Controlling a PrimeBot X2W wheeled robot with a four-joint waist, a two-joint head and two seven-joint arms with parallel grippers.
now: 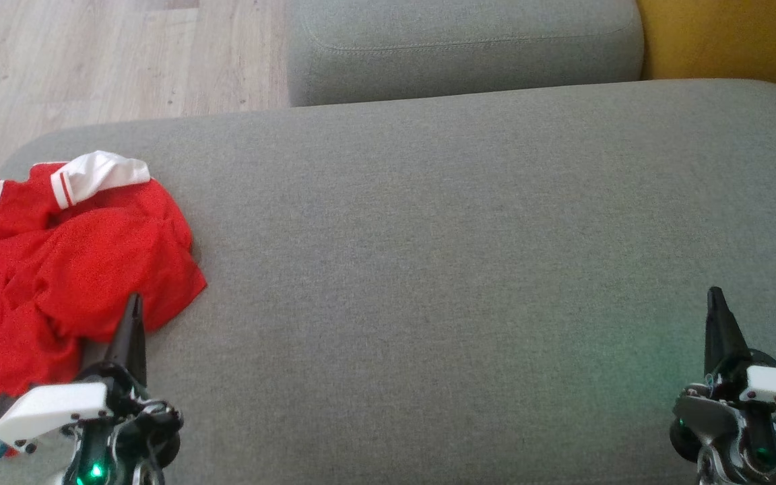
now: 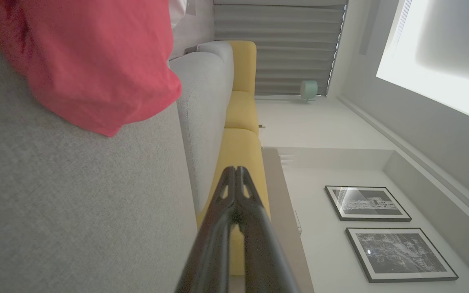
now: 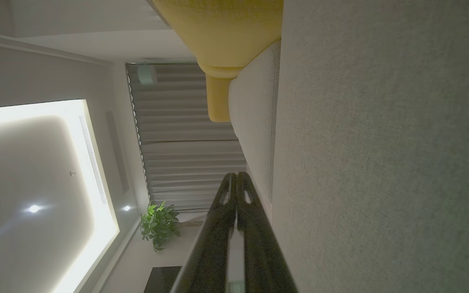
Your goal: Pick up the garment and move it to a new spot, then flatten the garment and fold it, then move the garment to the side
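Note:
A red garment (image 1: pixel 71 263) with white striped trim lies crumpled at the left end of the grey sofa seat (image 1: pixel 428 269); its red cloth (image 2: pixel 92 61) also fills the upper left of the left wrist view. My left gripper (image 1: pixel 133 303) is shut and empty, its tip just over the garment's near edge. In its own wrist view the left gripper (image 2: pixel 235 170) shows both fingers pressed together above the seat. My right gripper (image 1: pixel 716 296) is shut and empty at the lower right, far from the garment; its fingers (image 3: pixel 236 176) are closed beside the grey cushion.
A second grey cushion (image 1: pixel 462 47) sits behind the seat, with yellow upholstery (image 1: pixel 731 40) at the back right. Wooden floor (image 1: pixel 91 60) lies beyond the sofa's left end. Wide bare seat stretches between the two grippers.

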